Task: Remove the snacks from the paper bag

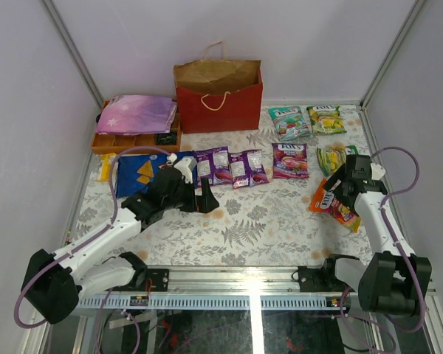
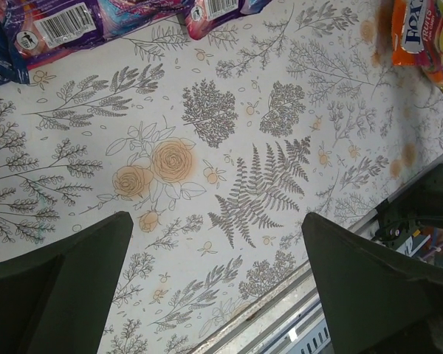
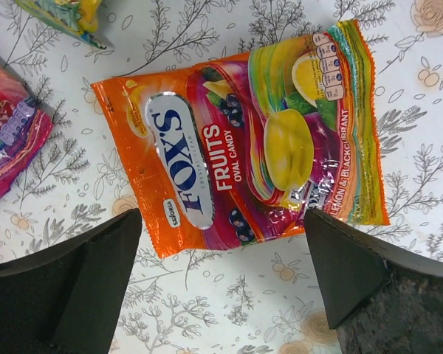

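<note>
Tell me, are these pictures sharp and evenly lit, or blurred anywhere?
Top external view: soft, even light, faint shadows, the paper bag sharp. Right wrist view: orange packet crisp, lettering readable, slight sheen on its foil. Left wrist view: tablecloth print sharp; the left gripper's fingers are dark and featureless.

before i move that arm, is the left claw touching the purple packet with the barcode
Apart. The left wrist view shows the open left claw clear of the purple packet, with bare tablecloth between them.

Top view, left: blue Doritos bag [image 1: 135, 175] partly behind left arm [image 1: 159, 199]. Right: orange packet [image 1: 327, 203] half under right arm [image 1: 363, 184]. Paper bag [image 1: 220, 103] interior unreadable. Left wrist view: purple packets [image 2: 59, 26] cut by upper edge.
</note>
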`<act>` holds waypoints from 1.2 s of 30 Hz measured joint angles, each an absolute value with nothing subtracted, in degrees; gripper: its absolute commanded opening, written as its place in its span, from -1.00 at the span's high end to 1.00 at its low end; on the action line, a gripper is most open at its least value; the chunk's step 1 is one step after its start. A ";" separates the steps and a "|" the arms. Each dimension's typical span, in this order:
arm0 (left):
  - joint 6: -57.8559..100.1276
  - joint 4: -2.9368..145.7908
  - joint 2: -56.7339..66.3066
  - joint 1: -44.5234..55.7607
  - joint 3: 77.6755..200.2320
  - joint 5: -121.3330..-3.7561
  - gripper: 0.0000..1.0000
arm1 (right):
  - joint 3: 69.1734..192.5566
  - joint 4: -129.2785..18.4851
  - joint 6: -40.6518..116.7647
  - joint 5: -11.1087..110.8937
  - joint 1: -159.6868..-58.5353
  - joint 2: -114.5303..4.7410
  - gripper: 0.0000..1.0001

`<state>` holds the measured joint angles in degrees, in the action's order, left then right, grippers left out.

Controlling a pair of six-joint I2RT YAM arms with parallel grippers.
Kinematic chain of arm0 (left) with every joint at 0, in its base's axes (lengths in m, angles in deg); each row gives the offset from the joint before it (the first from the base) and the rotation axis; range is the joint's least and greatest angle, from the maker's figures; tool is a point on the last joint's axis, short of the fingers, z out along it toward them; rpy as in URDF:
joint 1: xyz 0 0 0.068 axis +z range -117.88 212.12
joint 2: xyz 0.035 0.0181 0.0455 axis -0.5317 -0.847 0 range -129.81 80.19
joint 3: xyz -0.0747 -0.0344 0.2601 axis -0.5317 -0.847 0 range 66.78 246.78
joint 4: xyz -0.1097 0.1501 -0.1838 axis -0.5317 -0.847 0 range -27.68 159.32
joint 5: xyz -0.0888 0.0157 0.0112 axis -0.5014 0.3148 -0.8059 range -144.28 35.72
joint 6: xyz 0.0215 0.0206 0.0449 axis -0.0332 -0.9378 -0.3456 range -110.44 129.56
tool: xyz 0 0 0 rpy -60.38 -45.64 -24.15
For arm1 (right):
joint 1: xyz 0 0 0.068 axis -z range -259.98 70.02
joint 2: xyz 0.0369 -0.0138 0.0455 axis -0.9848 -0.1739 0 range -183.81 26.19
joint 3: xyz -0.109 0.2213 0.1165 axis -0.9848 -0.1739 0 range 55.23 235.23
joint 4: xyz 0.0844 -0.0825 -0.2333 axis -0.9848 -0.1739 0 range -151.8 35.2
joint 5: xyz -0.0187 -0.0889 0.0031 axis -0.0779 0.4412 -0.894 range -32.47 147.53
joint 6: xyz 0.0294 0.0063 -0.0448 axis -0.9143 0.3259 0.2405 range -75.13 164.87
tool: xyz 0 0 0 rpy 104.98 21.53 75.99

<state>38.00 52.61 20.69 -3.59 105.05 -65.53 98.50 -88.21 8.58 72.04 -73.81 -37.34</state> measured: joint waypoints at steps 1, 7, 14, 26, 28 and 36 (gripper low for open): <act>38.02 52.70 20.88 -3.59 104.94 -65.88 -0.99 | 98.32 -88.08 7.66 72.12 -73.68 -37.63 -0.98; 38.29 53.14 21.01 -3.59 104.65 -67.85 -0.99 | 95.00 -84.03 4.16 73.28 -72.78 -44.77 -0.97; 38.66 53.55 20.77 -3.59 103.95 -70.03 -0.99 | 93.45 -79.60 5.36 73.54 -72.67 -50.26 -0.83; 39.38 56.74 16.14 -3.59 103.97 -75.47 -0.99 | 96.53 -76.28 12.58 72.76 -74.84 -55.09 -1.00; 39.47 56.83 15.57 -3.59 103.97 -76.17 -0.99 | 99.22 -77.54 15.33 72.49 -75.14 -57.47 -0.99; 39.51 57.07 14.24 -3.59 104.87 -77.94 -0.99 | 109.01 -81.89 25.12 73.94 -75.23 -62.45 -0.99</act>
<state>39.51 57.07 14.24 -3.59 104.87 -77.94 109.01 -81.89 25.12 73.94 -75.23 -62.45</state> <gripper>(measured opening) 0.996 0.993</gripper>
